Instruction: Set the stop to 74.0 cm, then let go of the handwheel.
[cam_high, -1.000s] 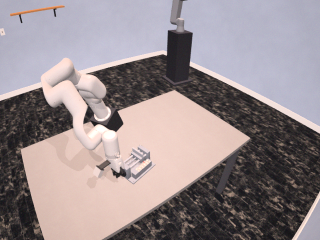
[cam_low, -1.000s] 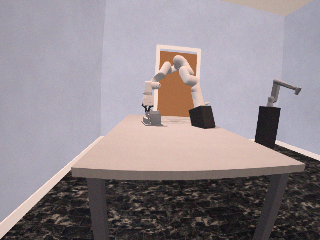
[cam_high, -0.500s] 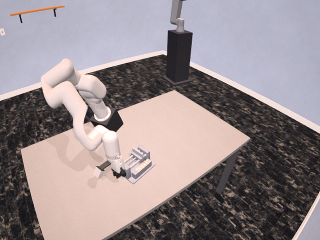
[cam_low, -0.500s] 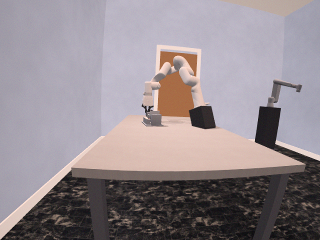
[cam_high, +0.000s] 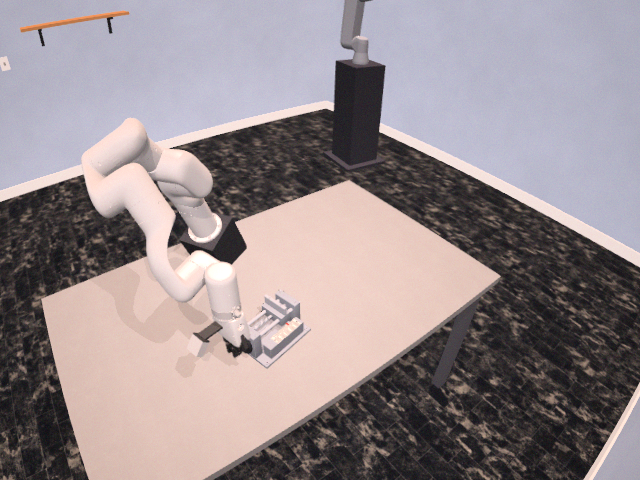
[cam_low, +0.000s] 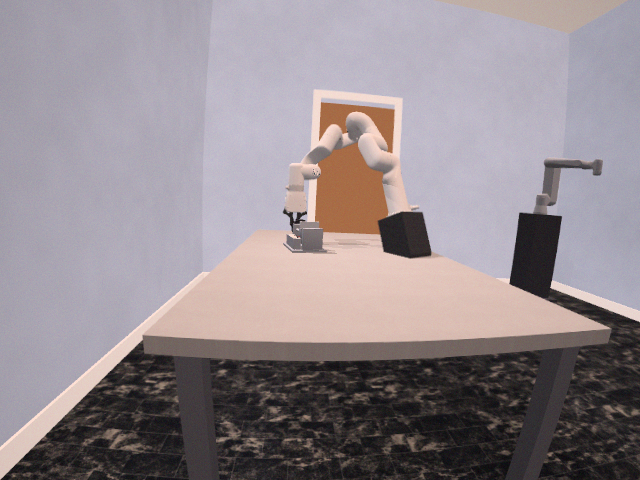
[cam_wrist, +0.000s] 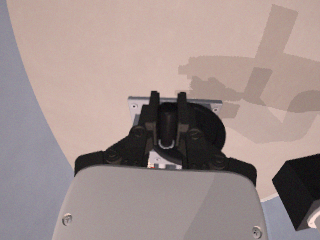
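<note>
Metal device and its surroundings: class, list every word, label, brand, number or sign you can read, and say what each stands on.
None can be read.
Pale strip on the metal device: red and dark marks, too small and blurred to tell whether they are numbers.
Robot arm: small dark specks, too small to read.
Hand: no lettering seen.
</note>
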